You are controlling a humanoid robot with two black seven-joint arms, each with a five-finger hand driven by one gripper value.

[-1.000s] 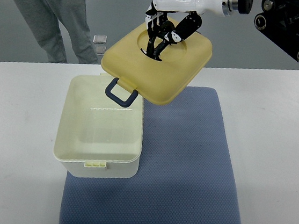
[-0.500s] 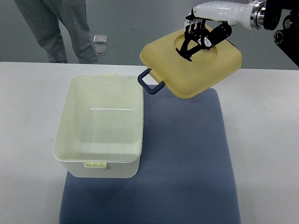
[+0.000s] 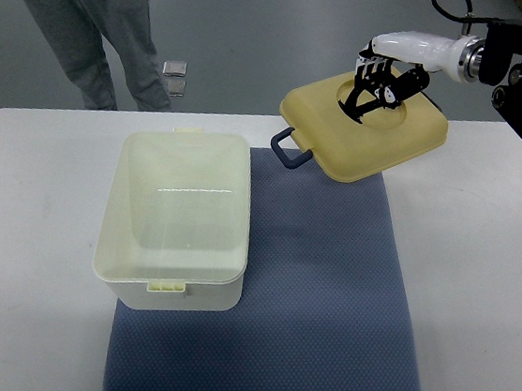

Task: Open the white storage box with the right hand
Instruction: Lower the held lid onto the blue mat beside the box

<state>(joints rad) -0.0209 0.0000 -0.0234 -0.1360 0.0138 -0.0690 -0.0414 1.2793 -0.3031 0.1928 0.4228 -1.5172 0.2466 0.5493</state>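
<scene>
While the right hand [image 3: 380, 80] comes in from the right edge, its black fingers [image 3: 362, 94] grasp the round recess of the rounded-square, pale yellow plastic lid [image 3: 363, 127] — tilted, dark grey loop handle [image 3: 292, 149] hanging. Lidless, the glossy cream rectangular storage box [image 3: 176, 219] sits on the textured blue mat [image 3: 326, 288] on the white desk [image 3: 482, 240] — well apart from the lid.

The white storage box [image 3: 175, 221] stands open and empty, well apart from the right hand [image 3: 380, 81], down and to its left, on the left part of the blue mat [image 3: 317, 287]. Its pale walls are upright, with a small latch tab on the near rim. Its yellow lid [image 3: 363, 127] hangs tilted in the hand, with its dark handle [image 3: 290, 150] pointing toward the box.
</scene>
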